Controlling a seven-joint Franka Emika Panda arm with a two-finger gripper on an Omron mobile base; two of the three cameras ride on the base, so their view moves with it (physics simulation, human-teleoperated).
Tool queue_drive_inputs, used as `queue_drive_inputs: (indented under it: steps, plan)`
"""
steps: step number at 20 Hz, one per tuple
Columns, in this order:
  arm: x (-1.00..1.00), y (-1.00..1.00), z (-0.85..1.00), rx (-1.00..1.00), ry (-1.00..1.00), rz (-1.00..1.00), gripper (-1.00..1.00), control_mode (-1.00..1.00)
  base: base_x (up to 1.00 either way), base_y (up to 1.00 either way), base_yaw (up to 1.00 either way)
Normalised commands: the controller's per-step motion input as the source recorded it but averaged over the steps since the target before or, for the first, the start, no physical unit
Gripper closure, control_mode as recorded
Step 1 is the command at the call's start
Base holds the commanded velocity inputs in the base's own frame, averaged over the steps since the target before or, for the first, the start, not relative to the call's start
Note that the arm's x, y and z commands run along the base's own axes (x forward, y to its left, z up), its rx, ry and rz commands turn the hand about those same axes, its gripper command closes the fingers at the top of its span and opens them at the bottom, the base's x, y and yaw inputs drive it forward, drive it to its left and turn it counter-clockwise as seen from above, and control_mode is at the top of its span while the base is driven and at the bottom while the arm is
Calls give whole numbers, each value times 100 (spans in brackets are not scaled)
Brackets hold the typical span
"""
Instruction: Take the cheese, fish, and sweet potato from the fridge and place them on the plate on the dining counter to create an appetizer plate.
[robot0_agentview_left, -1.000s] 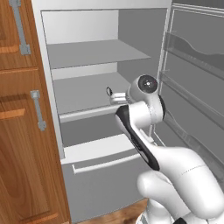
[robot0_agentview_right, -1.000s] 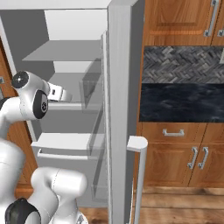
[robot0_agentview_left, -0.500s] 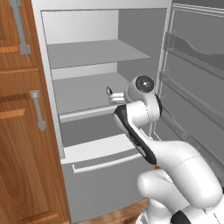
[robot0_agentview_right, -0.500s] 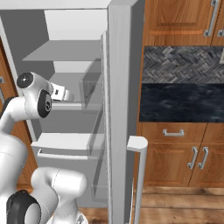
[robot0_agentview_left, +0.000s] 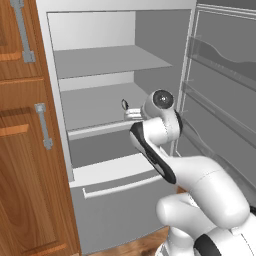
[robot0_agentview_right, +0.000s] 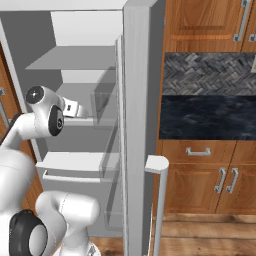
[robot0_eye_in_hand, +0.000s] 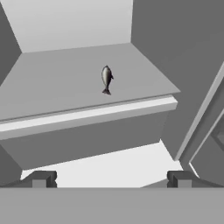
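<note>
One fish: tiny slender dark grey fish (robot0_eye_in_hand: 106, 79) lying on white shelf (robot0_eye_in_hand: 65, 83) inside tall light-grey fridge (robot0_agentview_left: 115, 75).
Tool (robot0_eye_in_hand: 110, 178): fingers spread apart, empty, short of the shelf.

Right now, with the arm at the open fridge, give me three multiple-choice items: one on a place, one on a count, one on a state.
1. Where does the fish lie?
A. on a white shelf inside the fridge
B. in the lower drawer
C. in a door rack

2. How many food items show on that shelf in the hand view?
A. one
B. two
C. three

3. How does the gripper stand?
A. shut on the fish
B. open, holding nothing
C. shut and empty

Answers: 1 A, the fish rests on the flat shelf above the drawer level. 2 A, the fish is the one item seen there. 3 B, the two fingertips stand far apart at the bottom of the hand view, with the fish well beyond them.
</note>
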Motion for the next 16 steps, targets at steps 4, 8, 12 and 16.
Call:
queue_drive_inputs:
  steps: [4, 8, 12, 16]
  plan:
    - [22, -9, -16, 0, 0, 0, -100, -100, 0, 0, 0]
    - [26, -7, -12, 0, 0, 0, -100, -100, 0, 0, 0]
    - [27, -6, -11, 0, 0, 0, -100, -100, 0, 0, 0]
    - [30, -6, -8, 0, 0, 0, -100, -100, 0, 0, 0]
